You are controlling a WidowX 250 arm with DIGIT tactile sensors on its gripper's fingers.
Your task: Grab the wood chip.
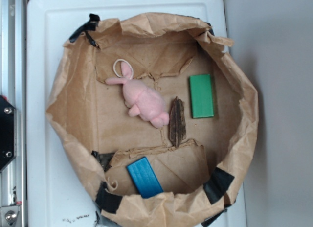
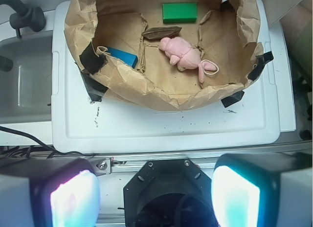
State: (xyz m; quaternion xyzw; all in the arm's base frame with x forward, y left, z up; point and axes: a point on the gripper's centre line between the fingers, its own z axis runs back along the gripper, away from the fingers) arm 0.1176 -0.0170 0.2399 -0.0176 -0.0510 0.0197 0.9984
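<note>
The wood chip (image 1: 177, 122) is a narrow dark brown sliver lying on the floor of the brown paper bag (image 1: 73, 100), between the pink plush bunny (image 1: 142, 101) and the green block (image 1: 202, 95). In the wrist view the wood chip (image 2: 162, 32) lies far off, near the top of the frame. My gripper (image 2: 155, 197) hangs well back from the bag, over the robot's black base, with its two glowing pads (image 2: 74, 200) wide apart and nothing between them. The exterior view does not show the gripper.
A blue block (image 1: 144, 176) rests near the bag's front wall. The bag has raised crumpled walls with black tape patches and stands on a white plastic lid (image 1: 44, 178). A sink with a dark tap (image 2: 24, 14) lies to the left in the wrist view.
</note>
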